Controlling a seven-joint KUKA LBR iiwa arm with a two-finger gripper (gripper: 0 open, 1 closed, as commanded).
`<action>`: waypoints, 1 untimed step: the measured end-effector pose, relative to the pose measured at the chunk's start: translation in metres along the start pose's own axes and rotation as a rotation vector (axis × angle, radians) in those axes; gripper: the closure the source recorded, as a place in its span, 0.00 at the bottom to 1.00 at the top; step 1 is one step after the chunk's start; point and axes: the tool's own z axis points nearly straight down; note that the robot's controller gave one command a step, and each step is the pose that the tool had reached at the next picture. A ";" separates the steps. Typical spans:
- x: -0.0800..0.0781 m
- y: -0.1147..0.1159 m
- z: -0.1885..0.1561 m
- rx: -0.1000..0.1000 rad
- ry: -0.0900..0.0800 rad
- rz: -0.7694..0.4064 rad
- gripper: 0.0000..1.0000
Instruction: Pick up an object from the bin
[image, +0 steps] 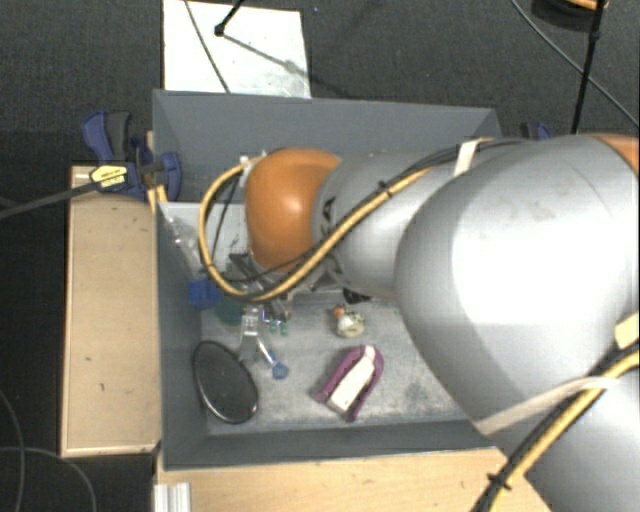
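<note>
My gripper (256, 330) reaches down below the orange cover into the left part of the bin. Right under it lies a small blue piece (280, 371) on the bin floor, and small green bits (281, 323) lie beside it. A black oval disc (225, 382) lies to its lower left, near the bin's front left corner. A blue block (203, 293) sits to its upper left against the left wall. I cannot make out anything held.
A purple and white object (350, 380) lies near the front wall, right of the gripper. A small round tan and white thing (348, 322) sits behind it. The arm hides the right half of the bin.
</note>
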 end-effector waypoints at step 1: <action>-0.004 0.001 -0.004 -0.009 -0.017 0.001 1.00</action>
